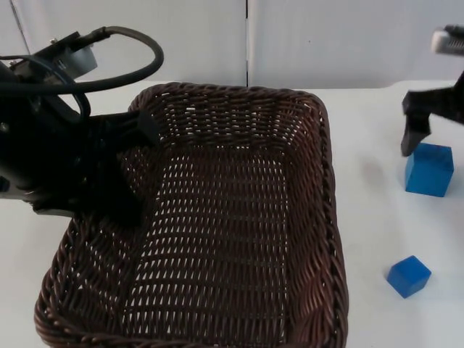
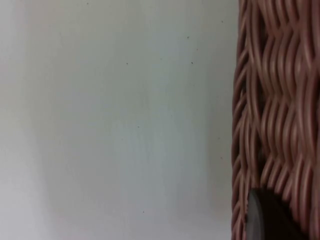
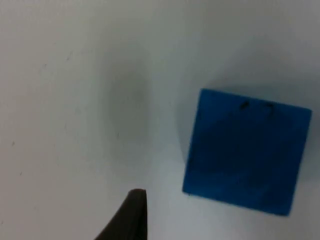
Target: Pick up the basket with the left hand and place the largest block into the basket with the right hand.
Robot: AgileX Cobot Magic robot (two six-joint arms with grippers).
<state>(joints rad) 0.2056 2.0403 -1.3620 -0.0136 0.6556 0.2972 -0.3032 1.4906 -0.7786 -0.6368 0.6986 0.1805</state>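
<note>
Largest block: the bigger blue foam-like cube (image 1: 429, 170) sits on the white table top (image 1: 370, 145) near its right edge, well apart from the basket; in the right wrist view the bigger blue cube (image 3: 247, 151) lies flat, one square face up.
Handling: it looks light, stiff and flat-sided, so a pinch across two opposite vertical faces, taken squarely, should hold; a corner grip would likely twist it.
Right gripper (image 1: 426, 130): it hangs just behind and above the cube, one black finger (image 1: 413, 136) reaching down beside the cube's back left corner; not touching, nothing held, fingers apparently spread.
Smaller block: a small blue cube (image 1: 408, 275) rests nearer the front edge, apart from the bigger one.
Basket: the dark brown woven wicker basket (image 1: 330, 210) is empty.
Left gripper (image 1: 134, 145): clamped onto the basket's left rim, one finger inside the wall; the weave (image 2: 275, 110) runs close past its fingertip.
</note>
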